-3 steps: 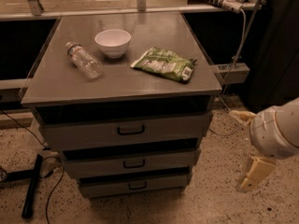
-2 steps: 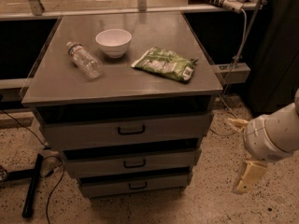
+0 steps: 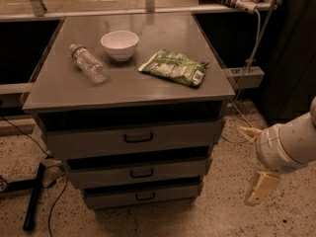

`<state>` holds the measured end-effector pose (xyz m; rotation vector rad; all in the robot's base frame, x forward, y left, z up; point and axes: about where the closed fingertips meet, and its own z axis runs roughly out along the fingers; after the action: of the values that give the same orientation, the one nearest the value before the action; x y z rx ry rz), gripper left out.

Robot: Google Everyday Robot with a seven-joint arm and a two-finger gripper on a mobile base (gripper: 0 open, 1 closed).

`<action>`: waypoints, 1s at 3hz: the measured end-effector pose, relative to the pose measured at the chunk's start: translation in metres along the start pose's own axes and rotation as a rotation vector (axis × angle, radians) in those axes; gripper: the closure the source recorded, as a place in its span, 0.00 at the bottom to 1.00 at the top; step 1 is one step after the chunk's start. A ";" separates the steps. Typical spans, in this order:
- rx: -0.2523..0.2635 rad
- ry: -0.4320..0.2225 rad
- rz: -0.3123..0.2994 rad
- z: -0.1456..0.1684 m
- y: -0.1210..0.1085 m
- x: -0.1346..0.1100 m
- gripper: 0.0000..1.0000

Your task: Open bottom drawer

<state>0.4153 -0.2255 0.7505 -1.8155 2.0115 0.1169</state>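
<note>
The bottom drawer (image 3: 111, 198) is the lowest and narrowest of three grey drawers in the cabinet, near the floor. Its front is shut, with a small black bar handle (image 3: 145, 196) at the centre. My gripper (image 3: 253, 159) hangs to the right of the cabinet, at about the height of the lower two drawers and well clear of the handle. Its two cream fingers (image 3: 259, 187) stand spread apart, open and empty.
On the cabinet top (image 3: 59, 90) lie a white bowl (image 3: 119, 44), a plastic bottle (image 3: 90, 64) on its side and a green snack bag (image 3: 174, 67). The middle drawer (image 3: 98, 176) and top drawer (image 3: 89, 141) are shut. Black cables and a dark bar (image 3: 33, 196) lie on the floor at left.
My arm and gripper have moved slightly left and down, towards the cabinet's right side. The drawers have not moved.
</note>
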 end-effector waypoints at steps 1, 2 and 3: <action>0.010 -0.016 -0.018 0.028 0.005 0.012 0.00; 0.042 -0.018 -0.065 0.065 0.013 0.026 0.00; 0.100 -0.066 -0.094 0.099 0.015 0.043 0.00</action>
<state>0.4231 -0.2303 0.6420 -1.8162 1.8499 0.0461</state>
